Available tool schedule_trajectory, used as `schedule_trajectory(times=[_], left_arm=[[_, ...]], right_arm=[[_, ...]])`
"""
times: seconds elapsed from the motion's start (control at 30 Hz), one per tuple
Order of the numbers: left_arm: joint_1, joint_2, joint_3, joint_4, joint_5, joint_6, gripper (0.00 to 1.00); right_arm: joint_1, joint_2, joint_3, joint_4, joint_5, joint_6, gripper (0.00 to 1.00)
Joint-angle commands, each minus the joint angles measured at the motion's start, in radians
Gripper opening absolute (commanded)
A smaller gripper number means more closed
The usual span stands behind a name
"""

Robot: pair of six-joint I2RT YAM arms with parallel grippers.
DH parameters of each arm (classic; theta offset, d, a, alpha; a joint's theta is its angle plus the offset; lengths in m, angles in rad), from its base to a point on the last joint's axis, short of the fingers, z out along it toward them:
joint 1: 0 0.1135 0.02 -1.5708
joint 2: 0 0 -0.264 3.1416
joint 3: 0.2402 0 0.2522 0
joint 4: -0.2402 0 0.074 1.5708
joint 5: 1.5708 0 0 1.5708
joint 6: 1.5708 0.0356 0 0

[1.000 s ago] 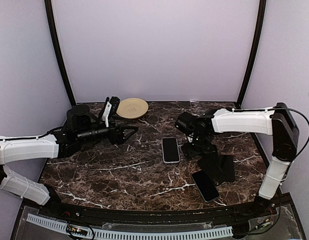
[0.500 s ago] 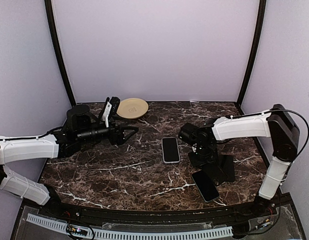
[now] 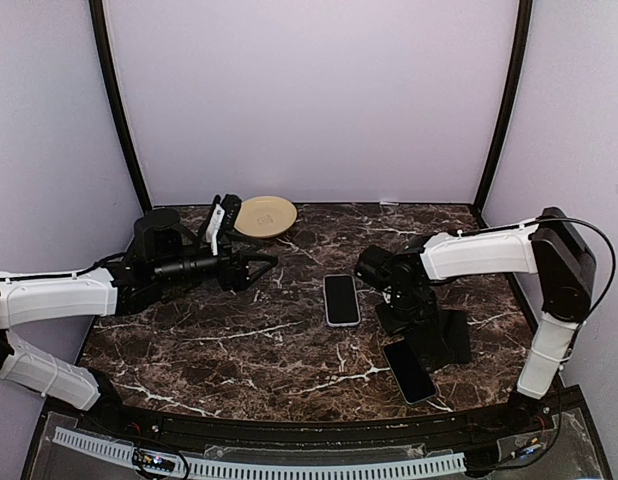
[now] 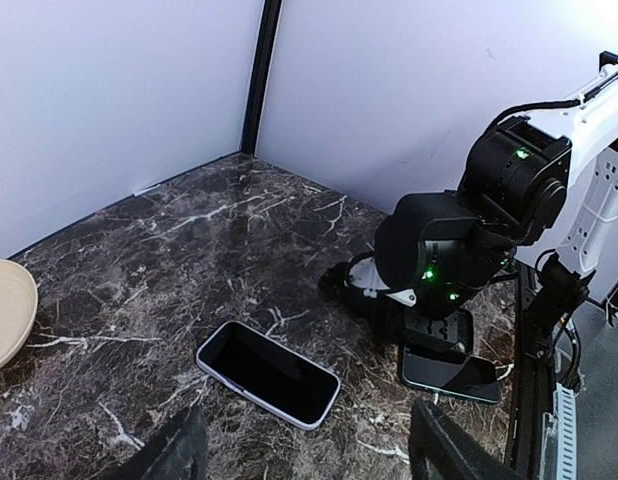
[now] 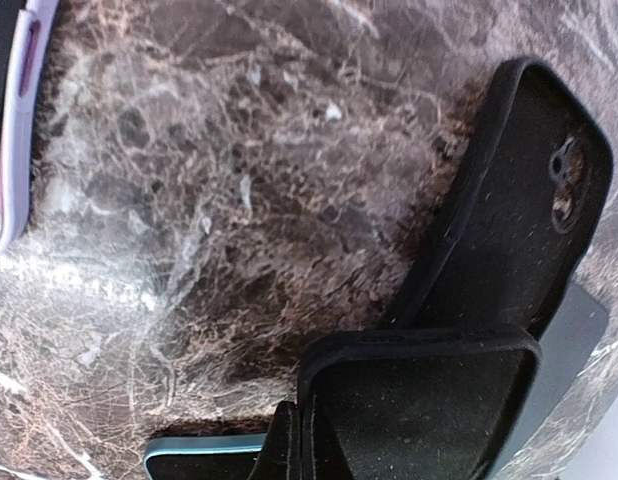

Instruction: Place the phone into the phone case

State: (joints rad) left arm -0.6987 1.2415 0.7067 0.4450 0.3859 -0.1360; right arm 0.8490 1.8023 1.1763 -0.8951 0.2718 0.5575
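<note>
Right jaws snapped from wide to fully shut, down at rim of black phone case (image 3: 451, 337); rim pinched or not, couldn't tell. Left jaws stayed wide, empty, hovering over desk's (image 3: 239, 350) left. White-rimmed phone (image 3: 341, 299) lay flat mid-desk, near case's left; second phone (image 3: 409, 371) just beside its near end. Looked like case grab came first; phone still outside it.

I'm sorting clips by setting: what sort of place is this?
Most likely a robot test booth, not a home: a left arm and right arm fixed at a marble-look table, plain lilac walls closing it in, and just a few props, a phone and a plate.
</note>
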Motion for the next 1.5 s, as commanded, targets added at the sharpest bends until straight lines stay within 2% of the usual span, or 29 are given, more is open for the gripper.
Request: schedule_trajectory(times=[0.0, 0.2, 0.4, 0.57, 0.73, 0.97, 1.17, 1.33, 1.47], left_arm=[[-0.002, -0.006, 0.037, -0.021, 0.021, -0.001, 0.71], [-0.001, -0.005, 0.042, -0.036, -0.010, -0.002, 0.71], [0.008, 0.031, 0.116, -0.175, -0.147, -0.012, 0.71], [0.046, 0.078, 0.164, -0.242, -0.123, -0.078, 0.70], [0.067, 0.115, 0.197, -0.301, -0.133, -0.106, 0.69], [0.075, 0.121, 0.198, -0.292, -0.086, -0.103, 0.68], [0.075, 0.118, 0.203, -0.269, 0.070, -0.077, 0.66], [0.073, 0.130, 0.218, -0.258, 0.320, -0.064, 0.63], [0.045, 0.154, 0.236, -0.290, 0.420, -0.042, 0.65]], right_arm=[[0.001, 0.015, 0.060, -0.021, 0.056, -0.041, 0.00], [0.002, 0.040, 0.157, 0.006, 0.098, -0.143, 0.00], [0.043, 0.020, 0.247, 0.109, 0.129, -0.302, 0.00], [0.137, -0.014, 0.253, 0.235, 0.177, -0.503, 0.00], [0.238, -0.087, 0.204, 0.364, 0.161, -0.724, 0.00], [0.379, -0.147, 0.167, 0.476, 0.200, -1.066, 0.00], [0.479, -0.118, 0.117, 0.520, 0.413, -1.305, 0.00], [0.525, -0.098, 0.081, 0.563, 0.507, -1.434, 0.00], [0.548, -0.075, 0.069, 0.582, 0.548, -1.495, 0.00]])
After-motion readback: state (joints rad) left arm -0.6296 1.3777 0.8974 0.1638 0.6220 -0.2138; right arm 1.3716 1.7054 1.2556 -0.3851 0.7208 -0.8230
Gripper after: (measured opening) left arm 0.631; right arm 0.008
